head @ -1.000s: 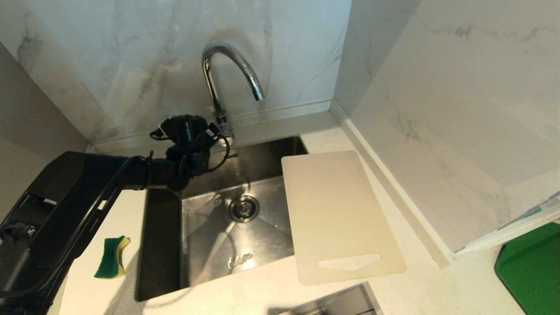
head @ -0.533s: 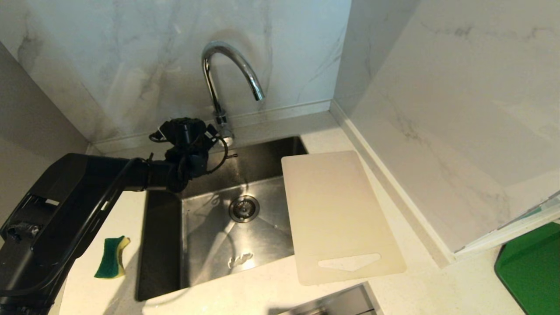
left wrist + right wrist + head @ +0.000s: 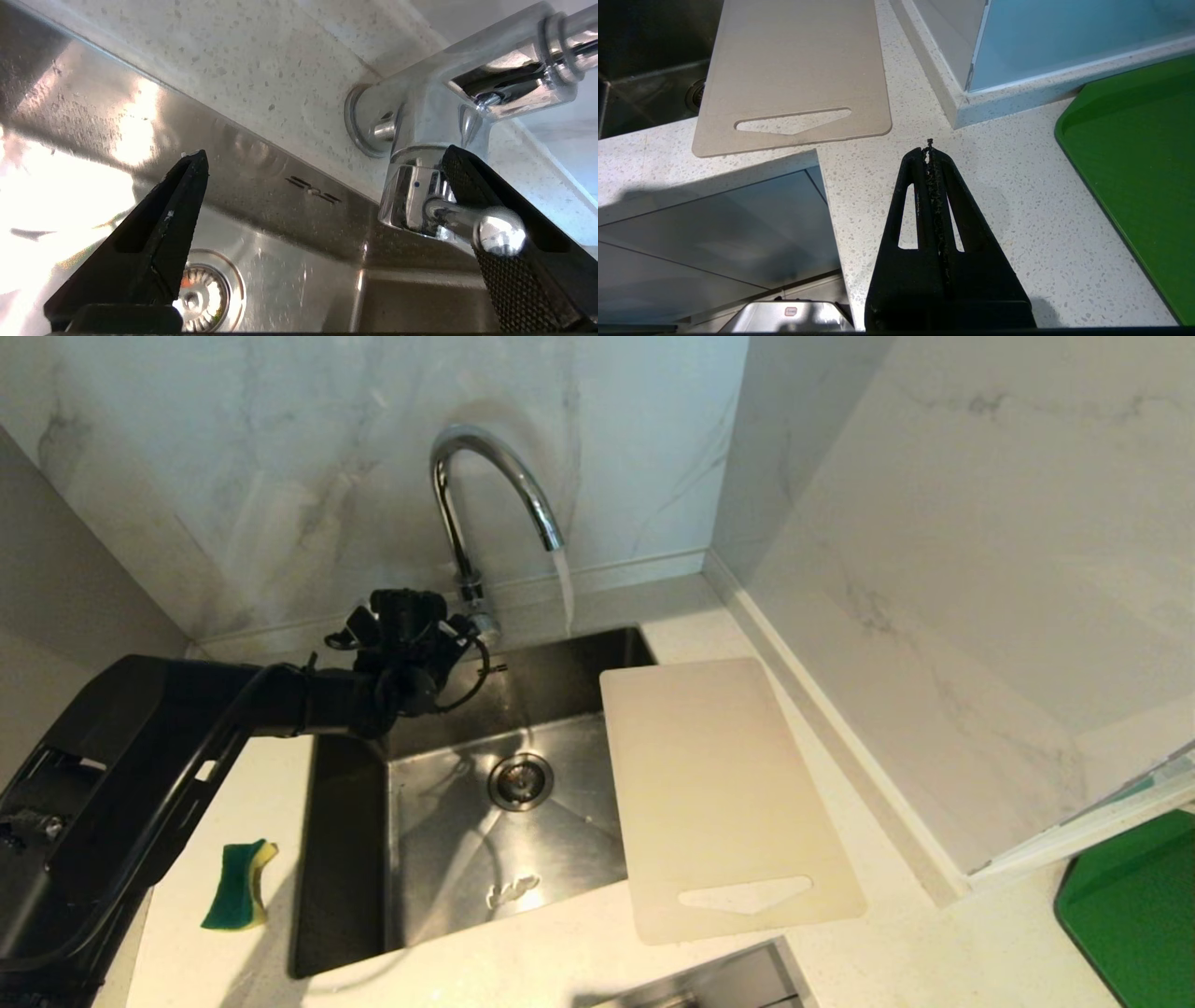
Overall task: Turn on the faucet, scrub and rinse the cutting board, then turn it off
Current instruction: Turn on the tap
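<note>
Green-yellow sponge [image 3: 239,886] sits on the speckled counter [image 3: 934,952], well back from the left hand, on its outer side. Steel sink [image 3: 355,859] w/ round drain [image 3: 520,781] lies right under that hand. Dark green tray [image 3: 1139,186] just beside the right hand. Marble wall [image 3: 280,476] behind.

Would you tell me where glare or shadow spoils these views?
Left wrist view: blown-out glare on the sink wall. Head view: bright reflection on the sink floor, arm shadow beside the sponge. Right wrist view: evenly lit, cutting board clear.
</note>
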Controlling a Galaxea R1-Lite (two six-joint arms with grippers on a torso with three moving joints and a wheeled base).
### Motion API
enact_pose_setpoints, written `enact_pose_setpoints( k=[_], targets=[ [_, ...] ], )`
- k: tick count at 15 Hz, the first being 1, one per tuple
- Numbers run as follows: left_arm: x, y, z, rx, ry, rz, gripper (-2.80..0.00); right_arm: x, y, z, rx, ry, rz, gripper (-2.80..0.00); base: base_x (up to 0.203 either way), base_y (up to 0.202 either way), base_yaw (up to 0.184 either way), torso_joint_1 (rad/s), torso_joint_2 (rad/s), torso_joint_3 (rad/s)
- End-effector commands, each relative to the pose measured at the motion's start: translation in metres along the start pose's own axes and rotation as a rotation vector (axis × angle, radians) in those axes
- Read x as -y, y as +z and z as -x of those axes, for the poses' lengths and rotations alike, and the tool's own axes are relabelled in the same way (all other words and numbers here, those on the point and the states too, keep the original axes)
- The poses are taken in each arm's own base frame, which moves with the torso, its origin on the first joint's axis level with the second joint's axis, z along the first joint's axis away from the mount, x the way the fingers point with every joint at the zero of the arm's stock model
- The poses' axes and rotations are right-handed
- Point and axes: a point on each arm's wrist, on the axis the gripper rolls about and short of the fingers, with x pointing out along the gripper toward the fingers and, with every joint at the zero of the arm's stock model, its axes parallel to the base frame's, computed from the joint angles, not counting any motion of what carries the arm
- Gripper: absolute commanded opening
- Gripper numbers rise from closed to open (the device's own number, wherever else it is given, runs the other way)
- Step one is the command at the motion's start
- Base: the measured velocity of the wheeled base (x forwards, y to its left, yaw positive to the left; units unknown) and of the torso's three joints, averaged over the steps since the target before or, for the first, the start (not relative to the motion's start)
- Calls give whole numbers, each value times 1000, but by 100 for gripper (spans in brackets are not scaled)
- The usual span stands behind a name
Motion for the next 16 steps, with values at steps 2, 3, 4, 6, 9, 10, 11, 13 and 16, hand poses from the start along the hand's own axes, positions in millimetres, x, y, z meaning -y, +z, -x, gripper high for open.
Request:
enact_pose_setpoints(
  k=[2,3,4,6,9,10,11,13,16],
  targets=[
    [0,5,1,4,4,16,0,0,0,0,-3,-1,0,-280,0,0,0,0,0,0],
    [0,4,1,1,5,16,0,0,0,0,-1,0,0,-280,0,0,0,0,0,0],
    [1,3,1,-1,5,15,0,0,0,0,-3,-1,0,-280,0,0,0,0,0,0],
    [1,0,3,-18,7,27,0,0,0,0,-3,0,0,-280,0,0,0,0,0,0],
    [1,-1,3,-39,2,35,0,0,0,0,-3,0,0,-280,0,0,0,0,0,0],
    [2,0,3,-37,0,38,0,0,0,0,-2,-1,0,-280,0,0,0,0,0,0],
    [3,2,4,-33,-5,41,0,0,0,0,-3,0,0,-280,0,0,0,0,0,0],
    [17,11,15,-12,-40,54,0,0,0,0,-3,0,0,-280,0,0,0,0,0,0],
    [48,35,43,15,-122,67,0,0,0,0,-2,0,0,-280,0,0,0,0,0,0]
  ],
)
